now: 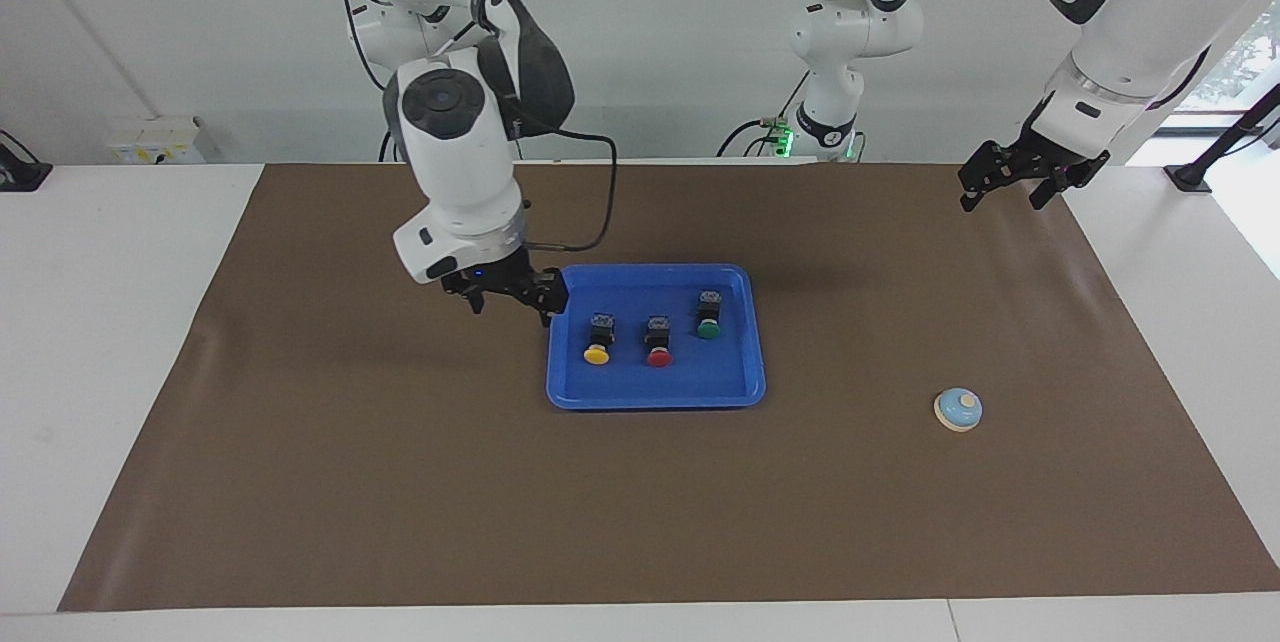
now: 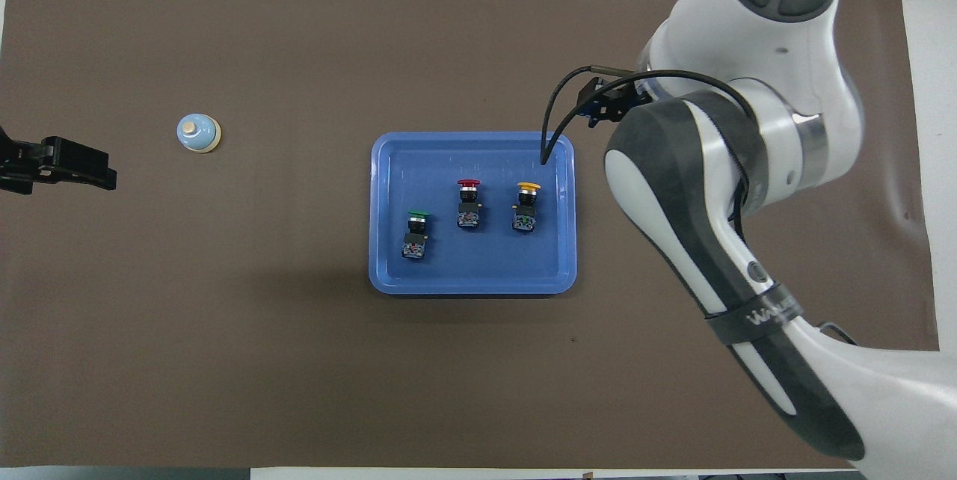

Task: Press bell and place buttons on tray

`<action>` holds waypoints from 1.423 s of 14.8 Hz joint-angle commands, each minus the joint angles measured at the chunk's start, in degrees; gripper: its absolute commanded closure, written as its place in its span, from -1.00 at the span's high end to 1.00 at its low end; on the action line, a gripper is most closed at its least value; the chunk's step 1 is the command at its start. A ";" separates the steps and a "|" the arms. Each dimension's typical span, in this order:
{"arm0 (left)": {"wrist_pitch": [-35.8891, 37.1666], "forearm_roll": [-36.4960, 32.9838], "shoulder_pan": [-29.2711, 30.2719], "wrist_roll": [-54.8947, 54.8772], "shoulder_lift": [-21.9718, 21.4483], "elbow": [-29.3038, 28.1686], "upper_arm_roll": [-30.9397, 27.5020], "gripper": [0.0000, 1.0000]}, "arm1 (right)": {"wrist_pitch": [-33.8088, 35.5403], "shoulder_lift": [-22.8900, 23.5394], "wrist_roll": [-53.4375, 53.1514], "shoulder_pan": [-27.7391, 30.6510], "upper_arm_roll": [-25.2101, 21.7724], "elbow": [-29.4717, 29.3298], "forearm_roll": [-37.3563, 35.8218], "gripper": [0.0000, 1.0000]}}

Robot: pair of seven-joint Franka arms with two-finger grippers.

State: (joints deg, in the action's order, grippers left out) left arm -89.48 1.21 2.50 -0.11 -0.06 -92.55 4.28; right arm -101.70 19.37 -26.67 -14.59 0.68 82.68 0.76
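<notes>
The blue tray (image 1: pixel 652 399) (image 2: pixel 486 274) lies mid-mat. Three buttons lie inside it on their sides: the yellow button (image 1: pixel 597 340) (image 2: pixel 525 207), the red button (image 1: pixel 658 342) (image 2: pixel 468 204) and the green button (image 1: pixel 708 315) (image 2: pixel 416 235). My right gripper (image 1: pixel 511 308) hangs open and empty over the mat just off the tray's edge toward the right arm's end; in the overhead view its own arm mostly hides it. The light blue bell (image 1: pixel 958 409) (image 2: pixel 198 134) stands alone toward the left arm's end. My left gripper (image 1: pixel 1003 195) waits open over the mat's edge there.
A brown mat (image 1: pixel 400 482) covers most of the white table. The right arm's black cable (image 2: pixel 557 110) loops above the tray's corner. The robots' bases (image 1: pixel 825 127) stand at the table's edge.
</notes>
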 commanded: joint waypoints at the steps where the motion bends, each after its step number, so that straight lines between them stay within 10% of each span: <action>1: 0.44 0.46 0.05 0.37 -0.11 0.26 -0.15 1.00 | 2.64 -3.19 10.45 4.90 0.64 1.25 0.38 1.00; 12: 0.44 0.46 0.05 0.37 -0.11 0.26 -0.15 1.00 | 17.84 -16.55 27.37 15.72 0.73 2.39 0.20 1.00; 21: 0.44 0.46 0.05 0.37 -0.11 0.26 -0.15 1.00 | 17.41 -21.31 28.77 17.31 1.17 8.99 -1.90 1.00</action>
State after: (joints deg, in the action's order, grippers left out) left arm -89.48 1.21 2.50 -0.11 -0.06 -92.55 4.28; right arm -83.23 -0.58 0.41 1.48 0.77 90.12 0.06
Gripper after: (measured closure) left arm 0.000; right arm 0.000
